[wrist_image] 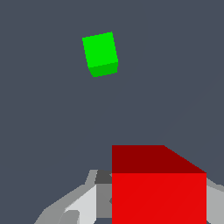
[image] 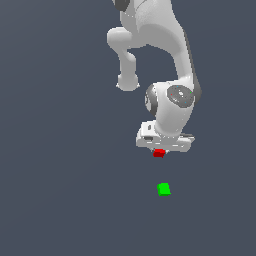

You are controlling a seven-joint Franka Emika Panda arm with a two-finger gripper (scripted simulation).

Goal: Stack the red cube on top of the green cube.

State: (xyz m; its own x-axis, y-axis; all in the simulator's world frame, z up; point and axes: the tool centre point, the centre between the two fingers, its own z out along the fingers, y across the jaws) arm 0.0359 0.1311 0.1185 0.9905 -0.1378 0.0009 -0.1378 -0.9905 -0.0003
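The red cube [image: 159, 153] sits right under the white hand, between the fingers of my gripper [image: 159, 151], which is shut on it. In the wrist view the red cube [wrist_image: 158, 188] fills the space between the grey fingers [wrist_image: 81, 203] and looks large and close. The green cube [image: 164, 189] rests alone on the dark floor, a short way in front of the gripper and slightly to the exterior view's right. Seen from the wrist, the green cube [wrist_image: 100, 53] stands apart from the red one, with bare floor between them.
The white arm [image: 165, 65] rises behind the gripper to the top of the exterior view. The plain dark grey floor [image: 65, 175] lies all around both cubes.
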